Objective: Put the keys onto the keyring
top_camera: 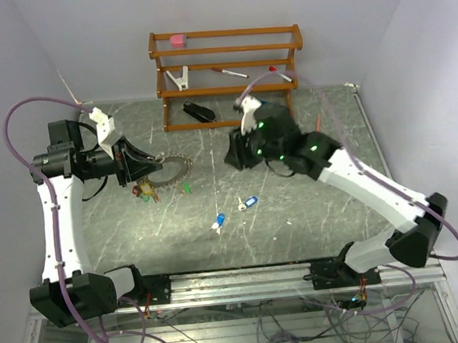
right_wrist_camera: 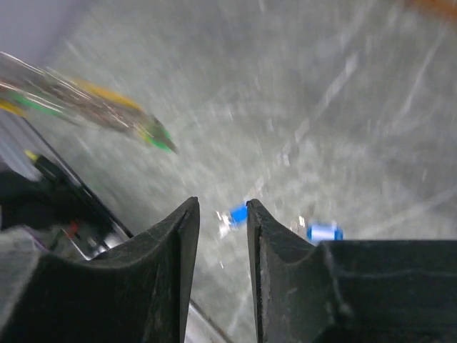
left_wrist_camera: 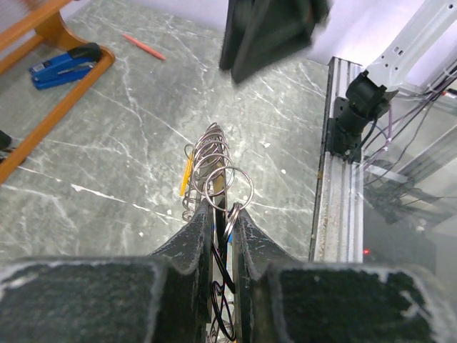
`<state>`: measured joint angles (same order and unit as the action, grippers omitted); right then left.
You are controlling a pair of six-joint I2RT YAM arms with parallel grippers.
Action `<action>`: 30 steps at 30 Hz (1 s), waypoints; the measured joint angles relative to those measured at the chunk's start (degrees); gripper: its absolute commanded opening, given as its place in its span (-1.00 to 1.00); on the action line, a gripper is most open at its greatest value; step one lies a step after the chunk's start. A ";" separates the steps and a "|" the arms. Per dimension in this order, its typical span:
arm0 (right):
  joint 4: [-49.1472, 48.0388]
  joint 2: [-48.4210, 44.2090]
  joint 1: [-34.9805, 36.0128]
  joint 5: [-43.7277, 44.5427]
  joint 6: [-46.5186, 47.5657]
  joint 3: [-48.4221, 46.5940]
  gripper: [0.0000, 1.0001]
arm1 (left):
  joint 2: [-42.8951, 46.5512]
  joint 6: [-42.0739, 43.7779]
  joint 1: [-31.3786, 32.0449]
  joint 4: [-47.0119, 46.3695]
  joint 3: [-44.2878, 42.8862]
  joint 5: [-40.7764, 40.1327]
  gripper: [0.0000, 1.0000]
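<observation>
My left gripper (top_camera: 144, 169) is shut on the keyring (top_camera: 170, 172), a grey ring with a ridged rim, and holds it over the table's left side. In the left wrist view the keyring (left_wrist_camera: 209, 153) stands edge-on between my fingertips (left_wrist_camera: 193, 229), with small split rings and a yellow tag (left_wrist_camera: 186, 175) on it. Green, red and yellow tagged keys (top_camera: 144, 192) hang from it. Two blue-tagged keys (top_camera: 218, 220) (top_camera: 249, 202) lie loose on the table. My right gripper (top_camera: 235, 151) hovers open and empty right of the keyring; through it both blue keys (right_wrist_camera: 239, 214) (right_wrist_camera: 323, 231) show below.
A wooden rack (top_camera: 226, 51) stands at the back with a pink eraser, a clip, pens and a stapler (left_wrist_camera: 64, 64). A red pen (left_wrist_camera: 143, 46) lies on the table. The metal rail (top_camera: 246, 278) runs along the near edge.
</observation>
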<state>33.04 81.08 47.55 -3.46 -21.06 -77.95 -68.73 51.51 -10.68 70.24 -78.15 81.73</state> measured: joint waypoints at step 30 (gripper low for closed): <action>-7.50 15.21 10.21 -14.58 13.18 -25.07 -0.56 | -7.21 14.32 5.70 14.36 4.13 -0.52 -0.86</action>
<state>25.54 96.29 57.76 -18.04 -7.88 -103.02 -75.94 65.82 -4.97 84.60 -74.02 81.21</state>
